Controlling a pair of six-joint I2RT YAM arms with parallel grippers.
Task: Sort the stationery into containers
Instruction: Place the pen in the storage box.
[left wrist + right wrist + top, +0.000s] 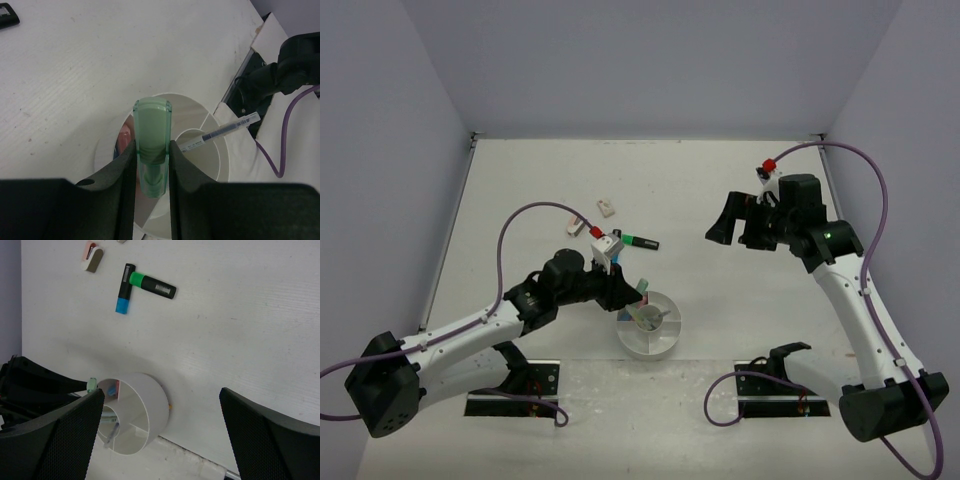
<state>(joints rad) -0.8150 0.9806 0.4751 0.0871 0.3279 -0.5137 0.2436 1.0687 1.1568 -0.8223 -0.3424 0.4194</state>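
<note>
One green item (152,120) clamped in left hand (152,148), right hand (161,392) apart, one dish (152,407)

pale green marker (151,135): translucent, stubby, clamped between the left gripper (151,152) fingers
dish (222,160): white, round, wedge-divided, directly under that gripper
clear-capped pen (220,132): leaning over dish rim
green highlighter (152,286), blue highlighter (122,297): flat, touching, beyond gripper

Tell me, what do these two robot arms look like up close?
Both the left arm and right arm have white segments joined by chunky black joints. A purple cable loops along each, ending in a red plug near the wrist. The left gripper and right gripper are black two-finger claws; the right one's pads look mesh-textured.
</note>
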